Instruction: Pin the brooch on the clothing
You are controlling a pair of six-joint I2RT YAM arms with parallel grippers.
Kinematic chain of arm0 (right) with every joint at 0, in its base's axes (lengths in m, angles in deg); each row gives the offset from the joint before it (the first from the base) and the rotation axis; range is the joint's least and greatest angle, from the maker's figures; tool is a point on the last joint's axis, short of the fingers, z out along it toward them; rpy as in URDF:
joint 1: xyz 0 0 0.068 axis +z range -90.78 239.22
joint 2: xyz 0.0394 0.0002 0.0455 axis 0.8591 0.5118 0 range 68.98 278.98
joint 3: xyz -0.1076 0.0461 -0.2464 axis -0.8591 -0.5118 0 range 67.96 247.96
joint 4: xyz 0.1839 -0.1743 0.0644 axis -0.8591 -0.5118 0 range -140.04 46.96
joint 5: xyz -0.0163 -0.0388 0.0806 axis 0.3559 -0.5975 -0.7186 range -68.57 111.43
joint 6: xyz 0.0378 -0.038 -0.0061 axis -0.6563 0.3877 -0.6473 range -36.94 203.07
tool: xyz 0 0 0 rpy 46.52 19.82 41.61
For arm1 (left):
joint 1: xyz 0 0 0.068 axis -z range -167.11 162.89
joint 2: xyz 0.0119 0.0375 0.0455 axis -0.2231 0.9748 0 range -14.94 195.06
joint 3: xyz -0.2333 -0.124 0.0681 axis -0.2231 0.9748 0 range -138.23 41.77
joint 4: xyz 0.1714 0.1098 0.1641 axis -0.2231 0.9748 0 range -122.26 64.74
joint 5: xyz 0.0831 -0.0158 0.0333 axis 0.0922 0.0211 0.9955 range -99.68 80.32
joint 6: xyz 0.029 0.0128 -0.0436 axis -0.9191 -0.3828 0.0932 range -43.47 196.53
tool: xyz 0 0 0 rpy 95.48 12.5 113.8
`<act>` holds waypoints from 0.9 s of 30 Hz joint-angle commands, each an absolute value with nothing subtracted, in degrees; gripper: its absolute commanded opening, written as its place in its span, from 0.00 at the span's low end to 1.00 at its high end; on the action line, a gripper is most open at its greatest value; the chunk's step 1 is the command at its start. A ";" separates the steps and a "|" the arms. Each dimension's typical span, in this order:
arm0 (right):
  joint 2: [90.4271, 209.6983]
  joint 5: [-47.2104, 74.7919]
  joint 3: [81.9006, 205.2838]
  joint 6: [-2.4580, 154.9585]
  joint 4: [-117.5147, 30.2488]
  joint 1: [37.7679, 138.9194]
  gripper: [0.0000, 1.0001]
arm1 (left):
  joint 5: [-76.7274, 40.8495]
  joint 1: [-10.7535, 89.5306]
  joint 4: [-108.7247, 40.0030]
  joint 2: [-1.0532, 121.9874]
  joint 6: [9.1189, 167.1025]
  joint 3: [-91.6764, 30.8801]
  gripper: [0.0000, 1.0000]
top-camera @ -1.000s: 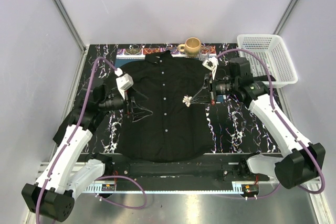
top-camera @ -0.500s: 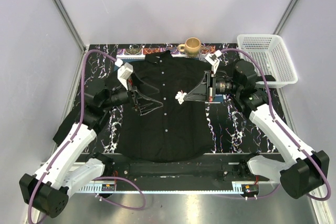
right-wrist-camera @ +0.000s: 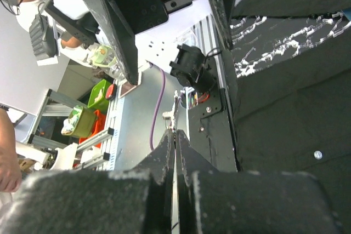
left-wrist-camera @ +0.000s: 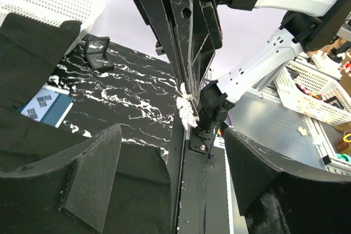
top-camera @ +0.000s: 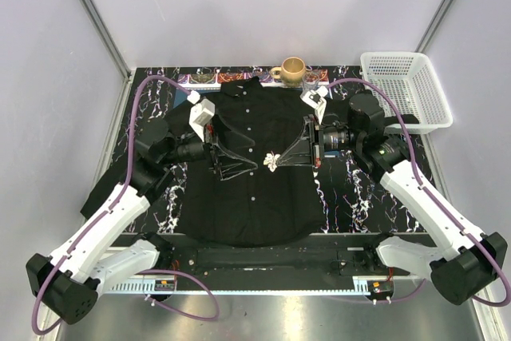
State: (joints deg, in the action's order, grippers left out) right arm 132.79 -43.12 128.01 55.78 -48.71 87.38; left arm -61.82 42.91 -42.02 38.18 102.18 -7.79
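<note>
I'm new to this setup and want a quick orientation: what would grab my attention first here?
The black shirt spread across the marbled table dominates the overhead view. Over its front the right gripper is shut on the small whitish brooch, and the left gripper faces it with jaws open. A white basket sits at the table's far right corner.

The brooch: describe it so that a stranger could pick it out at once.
Find the black shirt spread over the table. Near its middle, just right of the button row, the shut jaws of the right arm pinch the brooch. It is whitish and ragged-edged, larger than the small round white buttons.
</note>
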 commanded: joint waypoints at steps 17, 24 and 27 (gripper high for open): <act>132.53 -40.97 134.31 68.12 -55.78 91.38 0.00 | -61.36 48.40 -41.40 40.61 94.81 -12.55 0.73; 132.44 -37.99 134.67 68.30 -55.96 91.74 0.00 | -58.47 49.36 -41.05 41.40 94.81 -13.07 0.69; 132.18 -36.85 134.41 67.42 -54.38 92.09 0.00 | -57.14 49.45 -40.61 41.92 94.55 -13.25 0.64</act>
State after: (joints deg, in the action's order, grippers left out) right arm 132.79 -39.34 132.03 67.45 -56.47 91.12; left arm -60.16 49.07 -38.80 41.31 95.78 -10.41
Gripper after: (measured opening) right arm 0.010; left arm 0.676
